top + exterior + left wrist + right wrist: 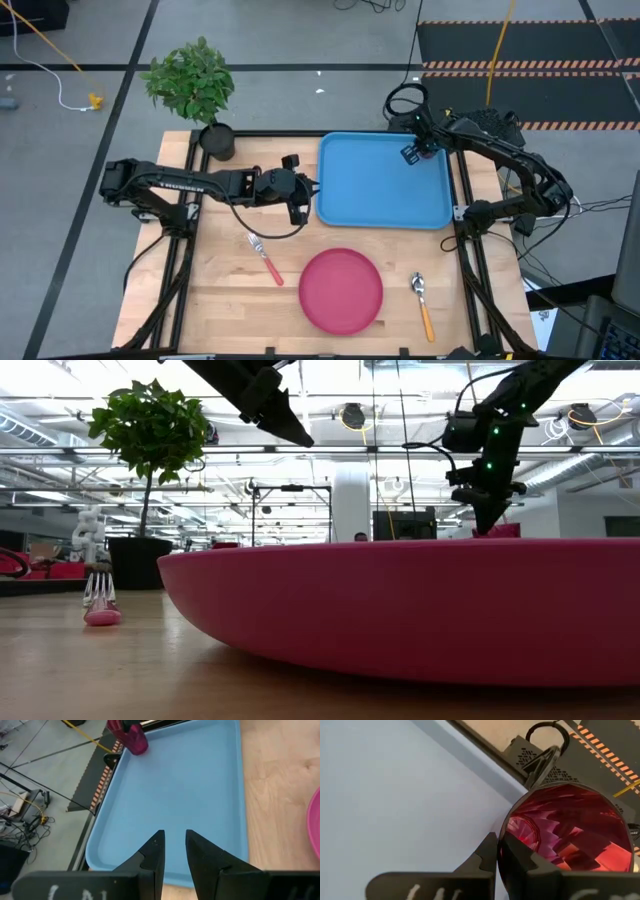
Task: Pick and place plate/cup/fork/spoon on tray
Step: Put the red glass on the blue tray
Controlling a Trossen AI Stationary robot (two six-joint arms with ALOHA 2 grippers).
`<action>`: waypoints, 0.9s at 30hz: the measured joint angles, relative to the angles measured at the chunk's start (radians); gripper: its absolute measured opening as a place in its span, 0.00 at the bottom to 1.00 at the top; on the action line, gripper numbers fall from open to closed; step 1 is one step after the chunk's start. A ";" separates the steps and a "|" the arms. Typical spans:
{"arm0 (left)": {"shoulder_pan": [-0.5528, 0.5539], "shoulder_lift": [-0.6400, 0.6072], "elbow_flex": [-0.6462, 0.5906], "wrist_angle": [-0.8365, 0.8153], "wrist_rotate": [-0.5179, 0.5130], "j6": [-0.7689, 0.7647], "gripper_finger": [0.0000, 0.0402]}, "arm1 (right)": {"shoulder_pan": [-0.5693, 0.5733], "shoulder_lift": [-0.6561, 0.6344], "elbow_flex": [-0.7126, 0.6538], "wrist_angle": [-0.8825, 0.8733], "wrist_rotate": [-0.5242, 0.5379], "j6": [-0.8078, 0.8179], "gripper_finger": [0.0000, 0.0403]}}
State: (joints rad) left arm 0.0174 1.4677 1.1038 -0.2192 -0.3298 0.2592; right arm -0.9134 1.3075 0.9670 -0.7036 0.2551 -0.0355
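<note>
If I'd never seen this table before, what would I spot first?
Probably the big blue tray at the back of the wooden table, with the right gripper at its far right corner, pinching the rim of the dark red cup. Next, the round pink plate at the front, with the fork on its left and the spoon on its right.

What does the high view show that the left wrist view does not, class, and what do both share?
Only the high view shows the fork, the spoon, the potted plant and the whole plate on the table. The left wrist view shows from closer up the left gripper with its fingers slightly apart and empty, and the cup at the tray's far corner. Both show the tray and the plate.
</note>
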 joint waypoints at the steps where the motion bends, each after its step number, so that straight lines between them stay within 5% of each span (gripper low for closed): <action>1: 0.000 0.000 0.000 0.000 0.000 0.000 0.20 | -0.004 0.000 -0.003 0.003 0.000 0.000 0.01; 21: 0.000 0.000 0.000 0.013 0.000 -0.001 0.20 | -0.057 0.000 -0.008 0.013 -0.072 -0.004 0.01; 27: 0.000 0.000 0.000 0.014 0.000 -0.001 0.20 | -0.057 0.000 -0.008 0.044 -0.071 -0.006 0.11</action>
State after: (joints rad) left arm 0.0174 1.4677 1.1042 -0.2055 -0.3302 0.2581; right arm -0.9703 1.3071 0.9588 -0.6596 0.1840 -0.0414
